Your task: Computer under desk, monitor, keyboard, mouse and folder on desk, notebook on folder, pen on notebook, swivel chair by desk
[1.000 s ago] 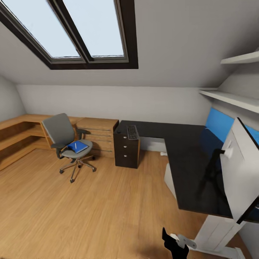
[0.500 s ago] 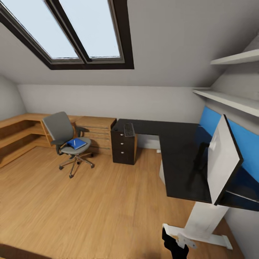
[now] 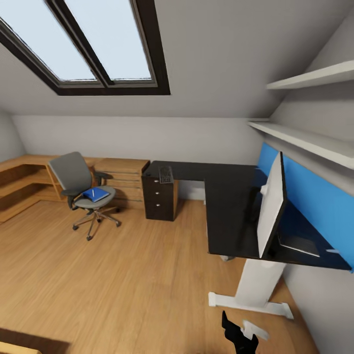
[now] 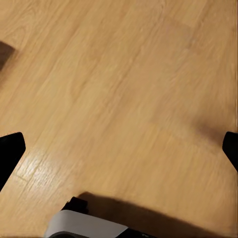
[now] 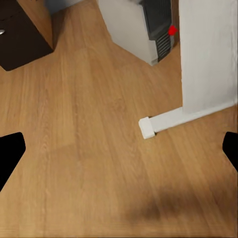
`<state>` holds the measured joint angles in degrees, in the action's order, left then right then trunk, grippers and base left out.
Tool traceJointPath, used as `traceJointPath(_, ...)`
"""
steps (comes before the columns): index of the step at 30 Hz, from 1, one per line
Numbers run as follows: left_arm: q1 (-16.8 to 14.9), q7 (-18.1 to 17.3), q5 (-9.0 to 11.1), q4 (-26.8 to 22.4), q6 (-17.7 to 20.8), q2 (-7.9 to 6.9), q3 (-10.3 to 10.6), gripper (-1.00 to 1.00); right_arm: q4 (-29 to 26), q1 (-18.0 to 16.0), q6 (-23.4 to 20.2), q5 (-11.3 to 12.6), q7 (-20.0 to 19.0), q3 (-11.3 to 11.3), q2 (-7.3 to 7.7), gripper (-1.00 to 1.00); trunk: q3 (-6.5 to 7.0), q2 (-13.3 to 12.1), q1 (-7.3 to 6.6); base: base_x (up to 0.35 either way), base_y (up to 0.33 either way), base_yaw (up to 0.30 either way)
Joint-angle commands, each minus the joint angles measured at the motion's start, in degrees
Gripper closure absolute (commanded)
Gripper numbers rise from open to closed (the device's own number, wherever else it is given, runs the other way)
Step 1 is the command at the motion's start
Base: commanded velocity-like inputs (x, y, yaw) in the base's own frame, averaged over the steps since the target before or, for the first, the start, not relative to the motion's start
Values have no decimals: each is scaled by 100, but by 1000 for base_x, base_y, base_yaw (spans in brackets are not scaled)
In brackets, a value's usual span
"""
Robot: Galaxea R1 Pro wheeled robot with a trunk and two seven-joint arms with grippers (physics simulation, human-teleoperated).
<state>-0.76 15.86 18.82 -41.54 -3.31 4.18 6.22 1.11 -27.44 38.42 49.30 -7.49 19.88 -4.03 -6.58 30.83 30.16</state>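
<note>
Attic bedroom, and the desk point(image 3: 231, 206) is the anchor here: black L-shaped top, blue panel along its back edge, white leg and foot. On it the monitor point(image 3: 272, 210) stands nearly edge-on to the head camera, white back toward the room, so its long axis runs along the blue panel. In the right wrist view a white box with a dark vent and a red light, which I take for the computer point(image 5: 144, 29), sits on the floor by the desk's white leg.

Well away from the desk's far wing, past the black drawer unit point(image 3: 158, 196), sits the swivel chair point(image 3: 81, 189), seat turned toward the desk. The blue folder point(image 3: 96, 194) lies flat on the seat, skewed, with what looks like the pen point(image 3: 93, 193) on it. The keyboard point(image 3: 165, 174) lies on the far wing above the drawers, long axis pointing away from the camera.

Both claws hang over bare wood floor. The left gripper point(image 4: 119, 148) and right gripper point(image 5: 119, 153) each have fingertips spread to the frame edges, holding nothing.

My read: the folder is far off to the front-left, so the left arm is nearer, but the base has to drive there first.
</note>
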Motion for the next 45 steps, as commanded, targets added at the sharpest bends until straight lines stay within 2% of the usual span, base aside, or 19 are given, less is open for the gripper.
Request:
traceJointPath(1, -3, 40, 60, -3, -29, -5, 28, -100, 12, -7, 16, 62, -51, 16, -2, -100, -11, 10, 1, -120, -262, -231)
traceJointPath(11, -3, 40, 60, -3, -29, -5, 28, -100, 12, -7, 9, 62, -59, 16, -1, -100, -11, 10, 1, -34, -167, -256)
traceJointPath(36, -3, 40, 60, -3, -32, -5, 33, -100, 4, -7, 8, 62, -60, 16, -1, -100, -11, 10, 1, -1, -8, -258)
traceJointPath(40, -3, 33, 60, -4, -37, -5, 37, -100, -3, -7, 16, -96, -67, 49, 11, -100, -11, 10, 1, 0, 0, -44)
traceJointPath(45, -3, 33, 60, -3, -38, -5, 34, -100, -11, -7, 22, -526, -61, 137, 37, -100, -11, 10, 1, 0, 0, -14)
